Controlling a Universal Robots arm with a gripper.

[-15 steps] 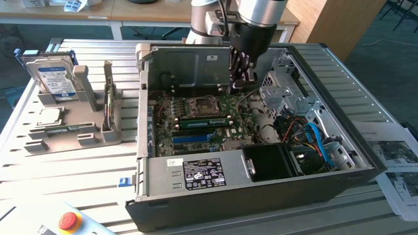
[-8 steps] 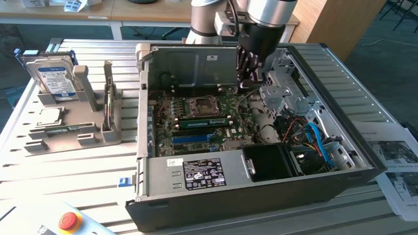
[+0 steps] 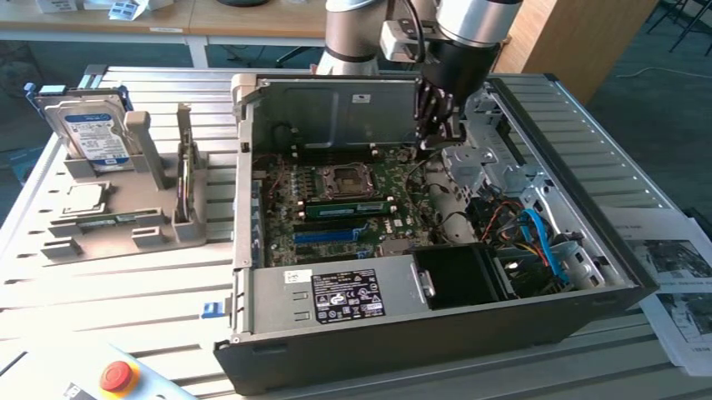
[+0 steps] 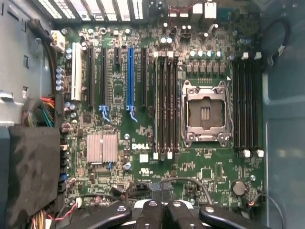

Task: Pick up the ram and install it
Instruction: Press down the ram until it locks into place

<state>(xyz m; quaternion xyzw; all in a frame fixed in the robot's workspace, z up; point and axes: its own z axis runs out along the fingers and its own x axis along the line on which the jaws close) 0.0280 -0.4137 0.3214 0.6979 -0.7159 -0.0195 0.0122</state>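
- Up close, claw [image 4: 162, 206] pinched shut on nothing, hanging over the motherboard [image 4: 143, 162].
- Just beyond, processor socket [image 4: 205, 112] between two banks of dark slots.
- Green ram [image 3: 345, 208] standing upright in a slot beside that socket, inside the open case [image 3: 445, 333].
- Further out on the tabletop [image 3: 122, 292], exterior view's left: grey fixture [image 3: 122, 237], hard drive [image 3: 95, 133] upright.

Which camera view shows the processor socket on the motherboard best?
The wrist view: it looks straight down on the processor socket, so its metal frame and open middle are plain. The exterior view shows the socket at a slant, deep inside the computer case.
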